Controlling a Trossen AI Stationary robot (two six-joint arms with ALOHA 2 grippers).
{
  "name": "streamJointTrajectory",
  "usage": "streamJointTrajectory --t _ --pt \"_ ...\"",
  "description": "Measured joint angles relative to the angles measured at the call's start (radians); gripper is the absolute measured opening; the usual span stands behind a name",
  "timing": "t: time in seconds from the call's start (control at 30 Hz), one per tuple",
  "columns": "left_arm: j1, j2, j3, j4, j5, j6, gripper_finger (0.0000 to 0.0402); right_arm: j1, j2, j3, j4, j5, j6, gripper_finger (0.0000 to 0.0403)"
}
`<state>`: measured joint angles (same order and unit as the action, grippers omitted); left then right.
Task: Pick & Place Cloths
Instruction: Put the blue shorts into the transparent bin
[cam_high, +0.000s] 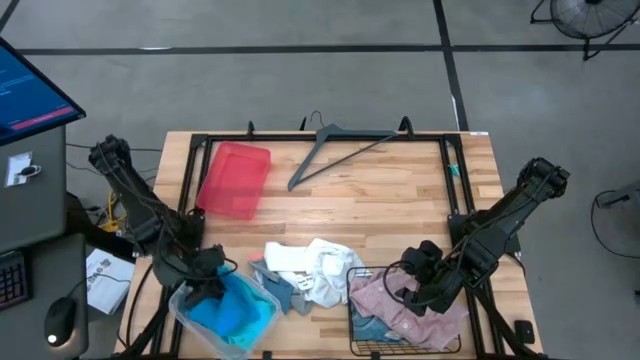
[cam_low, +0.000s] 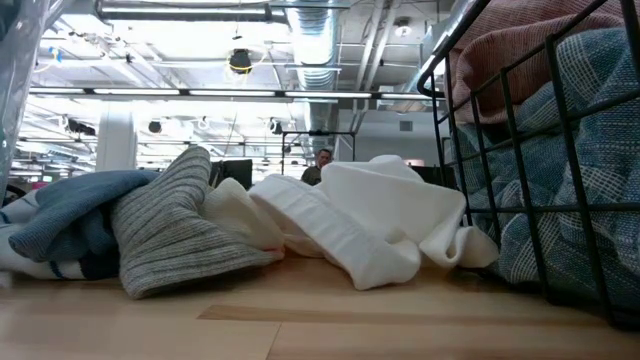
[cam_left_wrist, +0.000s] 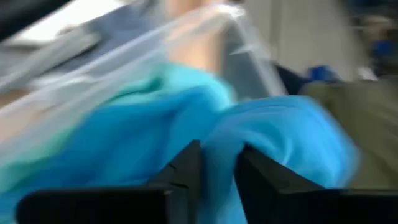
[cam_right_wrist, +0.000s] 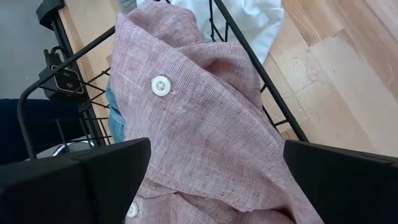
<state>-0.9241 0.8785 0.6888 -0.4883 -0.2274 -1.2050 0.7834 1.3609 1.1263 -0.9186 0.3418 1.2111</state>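
A turquoise cloth (cam_high: 232, 312) lies in a clear plastic bin (cam_high: 262, 296) at the table's near left corner. My left gripper (cam_high: 207, 284) reaches into the bin and is shut on that cloth (cam_left_wrist: 267, 134). A pale pink buttoned cloth (cam_right_wrist: 205, 106) lies on top of a blue-striped one (cam_low: 575, 190) in a black wire basket (cam_high: 352, 300) at the near right. My right gripper (cam_right_wrist: 214, 168) is open, with its fingers spread over the pink cloth (cam_high: 395, 300). Between bin and basket, a white cloth (cam_high: 318, 264), a grey ribbed one (cam_low: 170, 235) and a deeper blue one (cam_low: 70, 205) lie heaped on the table. My left gripper pinches a fold of the turquoise cloth (cam_left_wrist: 219, 155) between its two fingers (cam_left_wrist: 186, 168), coming from above into the bin. The rest of the cloth lies bunched in the bin. My right gripper hangs open over the pink cloth; whether its fingers touch it I cannot tell.
A red plastic tray (cam_high: 235, 180) sits at the far left of the table and a grey clothes hanger (cam_high: 340, 150) lies at the far middle. Bare wood (cam_high: 380, 210) stretches between them and the cloth heap. A person (cam_low: 322, 160) shows far off in the room.
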Motion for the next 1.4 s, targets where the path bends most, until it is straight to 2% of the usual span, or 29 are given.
streamJointTrajectory --t 0.2,0.37,0.5,0.63,0.7,0.83,1.07,1.4 --pt "0.0 -0.044 0.0 0.13 0.016 0.05 0.0127 -0.003 0.0 0.0 0.001 0.005 -0.017 0.0363" --pt "0.0 -0.047 0.001 0.273 0.015 0.173 0.0135 -0.007 0.0 0.0 0.009 0.03 -0.019 0.0363" --pt "0.0 -0.023 0.001 0.297 0.014 0.212 0.0105 -0.007 0.0 0.0 0.018 0.029 -0.043 0.0363" --pt "0.0 0.062 0.001 0.301 0.044 0.211 0.0032 -0.007 0.0 0.0 0.018 0.029 -0.043 0.0363" --pt "0.0 0.119 0.001 0.317 0.074 0.195 0.001 -0.007 0.0 0.0 0.018 0.029 -0.043 0.0363" --pt "0.0 0.236 0.002 0.366 0.114 0.176 0.0002 -0.007 0.0 0.0 0.017 0.028 -0.043 0.0363" --pt "-0.003 0.41 0.003 0.333 0.28 0.17 0.0 -0.007 0.0 0.0 0.016 0.026 -0.041 0.0363" --pt "0.0 0.581 0.01 0.221 0.328 0.172 0.0 -0.007 0.0 0.0 0.014 0.026 -0.042 0.0363"
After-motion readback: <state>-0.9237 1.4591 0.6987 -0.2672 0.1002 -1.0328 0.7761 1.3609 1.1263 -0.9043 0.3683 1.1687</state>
